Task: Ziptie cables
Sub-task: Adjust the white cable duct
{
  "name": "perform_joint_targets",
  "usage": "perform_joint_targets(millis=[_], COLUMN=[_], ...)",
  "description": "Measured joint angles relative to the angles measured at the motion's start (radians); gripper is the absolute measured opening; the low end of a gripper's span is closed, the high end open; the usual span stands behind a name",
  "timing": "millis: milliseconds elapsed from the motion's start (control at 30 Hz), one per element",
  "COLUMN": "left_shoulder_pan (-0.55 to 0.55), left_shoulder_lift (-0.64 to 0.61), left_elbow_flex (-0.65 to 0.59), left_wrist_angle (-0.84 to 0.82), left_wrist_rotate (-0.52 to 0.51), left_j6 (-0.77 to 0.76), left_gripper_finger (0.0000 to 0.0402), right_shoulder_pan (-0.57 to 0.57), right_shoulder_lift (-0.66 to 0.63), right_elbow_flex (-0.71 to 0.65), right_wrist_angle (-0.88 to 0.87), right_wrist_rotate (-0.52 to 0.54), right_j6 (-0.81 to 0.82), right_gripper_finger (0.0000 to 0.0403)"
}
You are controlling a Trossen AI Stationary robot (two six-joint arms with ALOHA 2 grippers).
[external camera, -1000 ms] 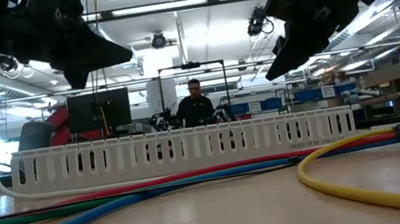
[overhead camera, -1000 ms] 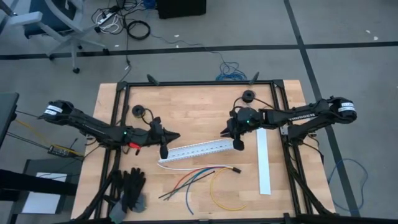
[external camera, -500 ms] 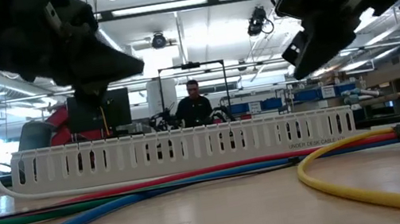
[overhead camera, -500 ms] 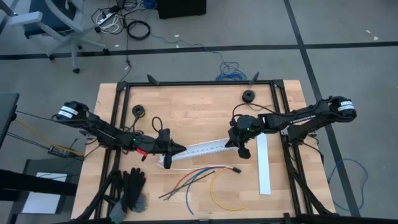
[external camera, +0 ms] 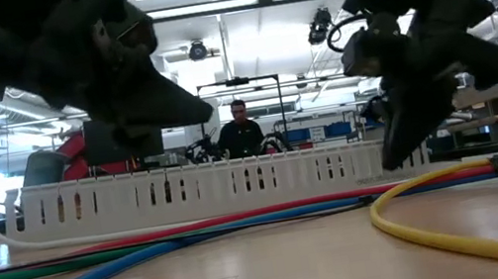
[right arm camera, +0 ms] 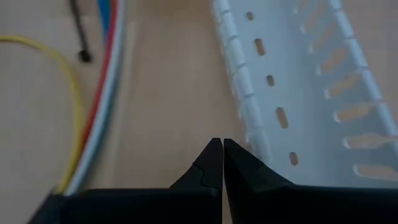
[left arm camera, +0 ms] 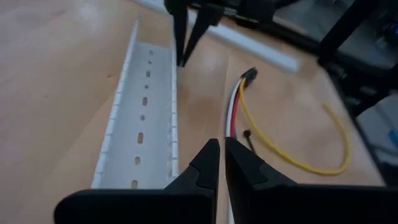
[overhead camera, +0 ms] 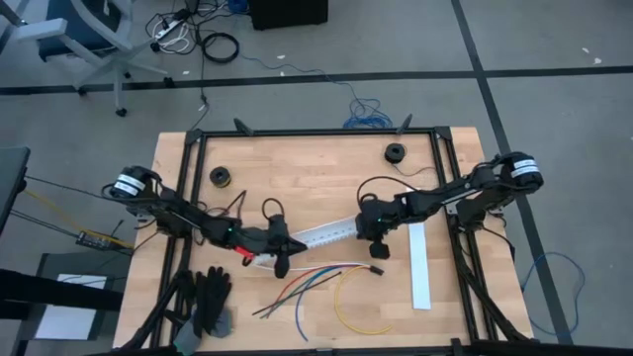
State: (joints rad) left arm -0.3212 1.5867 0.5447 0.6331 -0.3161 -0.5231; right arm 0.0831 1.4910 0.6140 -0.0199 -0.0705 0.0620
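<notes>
The cables are thin red, green, blue, white and yellow wires lying loose on the wooden table, just on the near side of a long white slotted channel. One ends in a small dark plug. My left gripper is shut and hovers over the channel's left end, above its near wall. My right gripper is shut and points steeply down at the channel's right end. Its tips stand over bare wood between the near wall and the cables.
A flat white strip lies at the right of the table. Black gloves sit at the near left corner. Two small black rolls lie toward the far edge. A person stands in the room beyond the table.
My left gripper has moved toward the table's right and near edges and sunk, reaching the channel's left end. My right gripper has come down toward the near edge at the channel's right end and tipped steeper. The channel's right end has swung a little toward the far edge. The cables have stayed put.
</notes>
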Motion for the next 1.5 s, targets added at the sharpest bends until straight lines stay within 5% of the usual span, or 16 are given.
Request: perform_joint_targets(millis=[267, 533, 833, 1500], left_shoulder_pan=[0.024, 0.023, 0.024, 0.171], left_shoulder_lift=[0.006, 0.005, 0.005, 0.005], left_elbow_flex=[0.057, 0.057, 0.057, 0.056], left_wrist_angle=[-0.139, -0.172, -0.292, -0.359], left_wrist_rotate=[-0.045, 0.129, 0.154, -0.097], left_j6=[0.017, -0.062, -0.157, 0.008], left_gripper_finger=[0.0000, 0.0000, 0.0000, 0.0000], right_shoulder_pan=[-0.035, -0.065, -0.067, -0.187], right_shoulder_lift=[-0.001, -0.001, -0.001, 0.003], right_elbow_flex=[0.000, 0.000, 0.000, 0.001], right_wrist_angle=[0.162, 0.166, 0.171, 0.179], right_wrist_rotate=[0.021, -0.010, -0.011, 0.094], right_j6=[-0.063, -0.064, -0.064, -0.124], right_gripper_finger=[0.0000, 0.0000, 0.0000, 0.0000])
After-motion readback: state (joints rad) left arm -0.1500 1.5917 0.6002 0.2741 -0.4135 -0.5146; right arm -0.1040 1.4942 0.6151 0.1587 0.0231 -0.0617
